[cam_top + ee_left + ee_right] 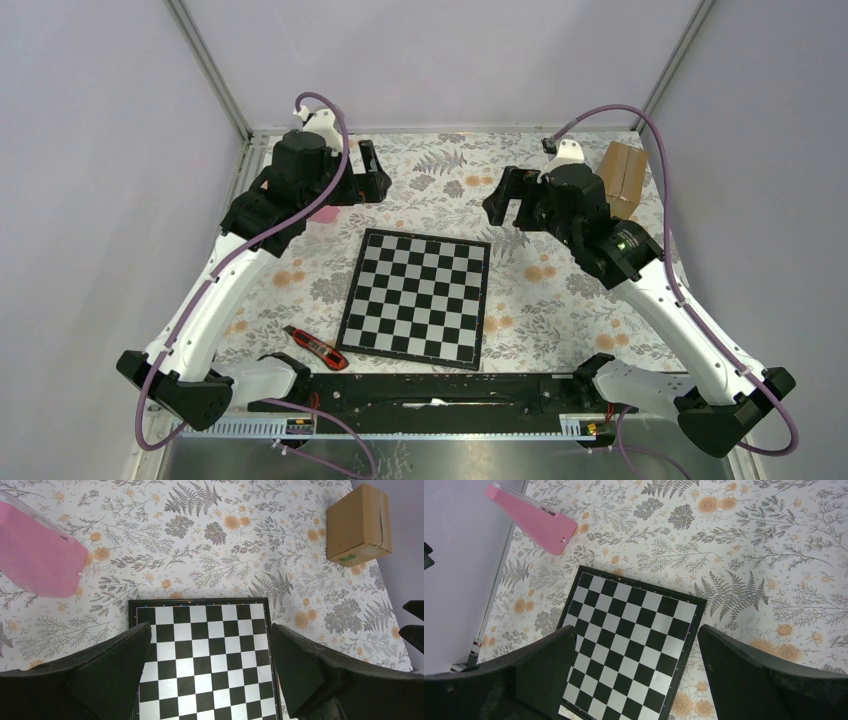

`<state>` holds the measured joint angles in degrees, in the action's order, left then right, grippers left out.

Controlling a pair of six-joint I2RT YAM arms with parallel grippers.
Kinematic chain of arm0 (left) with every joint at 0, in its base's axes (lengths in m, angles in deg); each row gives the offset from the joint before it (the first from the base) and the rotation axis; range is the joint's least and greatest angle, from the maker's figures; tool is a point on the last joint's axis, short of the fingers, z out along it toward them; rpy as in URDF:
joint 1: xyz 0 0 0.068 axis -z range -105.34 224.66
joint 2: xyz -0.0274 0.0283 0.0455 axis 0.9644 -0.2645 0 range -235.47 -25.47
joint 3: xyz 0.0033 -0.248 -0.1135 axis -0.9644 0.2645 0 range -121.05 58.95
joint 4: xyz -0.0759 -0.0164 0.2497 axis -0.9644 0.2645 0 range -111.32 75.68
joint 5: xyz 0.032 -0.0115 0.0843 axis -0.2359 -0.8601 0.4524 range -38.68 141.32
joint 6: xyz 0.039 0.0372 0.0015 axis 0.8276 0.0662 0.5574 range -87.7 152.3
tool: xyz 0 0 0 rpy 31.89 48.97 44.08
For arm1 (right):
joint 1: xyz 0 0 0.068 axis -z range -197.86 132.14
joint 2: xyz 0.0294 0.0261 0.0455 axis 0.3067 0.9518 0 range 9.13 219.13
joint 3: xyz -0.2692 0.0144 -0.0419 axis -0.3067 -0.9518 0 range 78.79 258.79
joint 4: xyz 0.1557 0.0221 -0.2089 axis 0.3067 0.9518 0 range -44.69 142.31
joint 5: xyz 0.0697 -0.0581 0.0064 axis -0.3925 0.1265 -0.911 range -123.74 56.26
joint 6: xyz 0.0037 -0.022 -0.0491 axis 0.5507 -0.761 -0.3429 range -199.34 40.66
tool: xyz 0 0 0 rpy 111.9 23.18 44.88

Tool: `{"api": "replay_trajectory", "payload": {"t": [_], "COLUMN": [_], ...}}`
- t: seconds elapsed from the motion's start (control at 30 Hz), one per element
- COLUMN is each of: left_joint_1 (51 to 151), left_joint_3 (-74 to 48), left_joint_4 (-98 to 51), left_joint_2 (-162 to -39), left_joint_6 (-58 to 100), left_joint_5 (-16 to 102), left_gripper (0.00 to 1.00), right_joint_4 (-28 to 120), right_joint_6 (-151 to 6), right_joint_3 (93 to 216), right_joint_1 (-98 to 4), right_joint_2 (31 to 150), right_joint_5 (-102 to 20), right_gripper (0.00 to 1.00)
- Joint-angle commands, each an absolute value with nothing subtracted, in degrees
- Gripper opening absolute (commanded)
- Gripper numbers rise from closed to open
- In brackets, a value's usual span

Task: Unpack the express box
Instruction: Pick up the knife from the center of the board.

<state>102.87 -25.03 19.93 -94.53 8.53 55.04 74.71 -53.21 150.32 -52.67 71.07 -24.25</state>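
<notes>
Both pincers, left [210, 630] and right [634, 632], hang spread and empty. The box [622, 178] sits closed on the counter behind the right one, apparently untouched. Unpacking hasn't begun; next probably means reaching for it or the knife [318, 348].

No writing is readable; the express box [358, 524], ahead and right of the left gripper [210, 631], carries a green mark [347, 557] (too small to read).

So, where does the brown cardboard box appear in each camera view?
Top external: the express box is at the upper right of the picture.
Left wrist: the express box is in the upper right corner.
Right wrist: not in view.
Shared landmark: the chessboard, in all three.
</notes>
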Motion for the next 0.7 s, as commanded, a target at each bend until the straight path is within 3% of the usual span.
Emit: {"api": "replay_trajectory", "payload": {"t": [0.0,0.43,0.67], "left_joint_1": [103.05,102.26,100.25], "left_joint_3": [-26.33,-18.25,-13.53], "left_joint_4": [17.43,17.17,17.29], "left_joint_2": [-93.66,-92.44,-91.32], "left_joint_6": [9.24,7.19,4.88], "left_joint_5": [56.36,56.28,56.13], "left_gripper": [0.99,0.99,0.99], "right_joint_4": [75.59,73.7,72.94], "right_joint_6": [-53.65,-52.96,-52.29], "right_joint_3": [152.97,155.15,154.71], "right_joint_1": [-52.38,-50.41,-43.79], "right_joint_2": [70.85,81.54,87.71], "right_joint_5": [-23.44,-26.47,-29.16], "right_gripper": [0.99,0.99,0.99]}}
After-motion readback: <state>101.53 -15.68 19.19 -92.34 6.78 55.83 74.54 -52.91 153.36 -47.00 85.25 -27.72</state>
